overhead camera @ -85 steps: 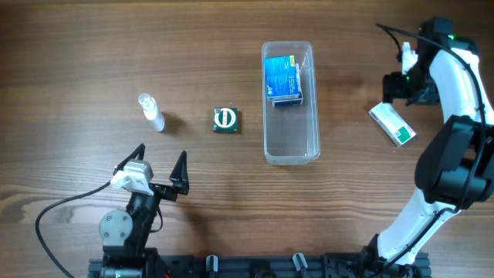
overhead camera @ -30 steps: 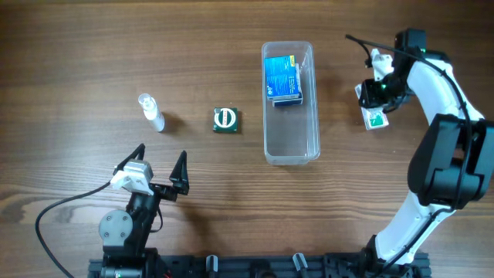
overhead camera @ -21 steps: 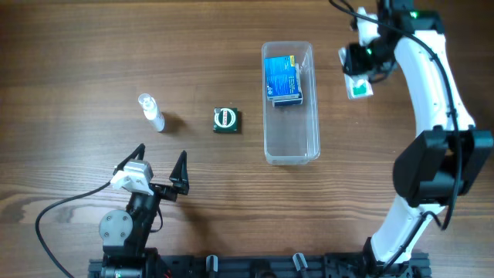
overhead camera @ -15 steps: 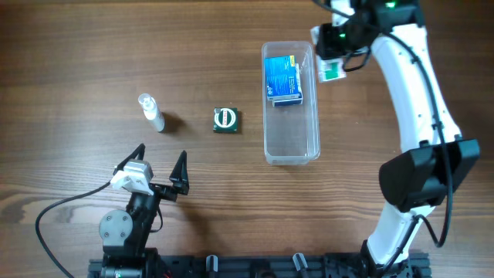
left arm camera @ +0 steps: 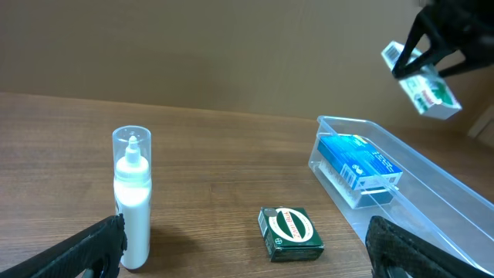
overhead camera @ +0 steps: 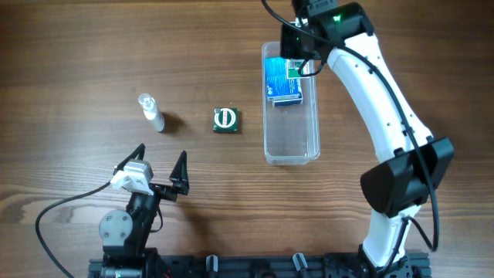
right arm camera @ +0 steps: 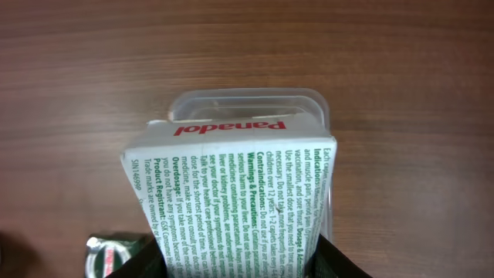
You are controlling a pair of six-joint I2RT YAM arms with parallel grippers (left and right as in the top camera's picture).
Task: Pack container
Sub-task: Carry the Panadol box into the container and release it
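The container [overhead camera: 292, 137] is a clear, long tub at the table's middle right, with a blue box [overhead camera: 282, 77] lying in its far half. My right gripper [overhead camera: 298, 55] hangs over the tub's far end, shut on a white and green Panadol box [overhead camera: 294, 71]. In the right wrist view that box [right arm camera: 231, 185] fills the space between my right gripper's [right arm camera: 239, 266] dark fingers, with the container's end wall [right arm camera: 247, 104] below it. The left wrist view shows the box [left arm camera: 423, 83] in the air above the container [left arm camera: 440, 193]. My left gripper [overhead camera: 158, 166] rests open near the front left, holding nothing.
A small dark green box [overhead camera: 226, 120] lies left of the container; it also shows in the left wrist view [left arm camera: 291, 232]. A small clear bottle with white contents [overhead camera: 151, 113] lies further left and looks upright in the left wrist view [left arm camera: 131, 197].
My right arm has carried the Panadol box from the table's right side leftward to above the container's far end. The left arm has not moved.
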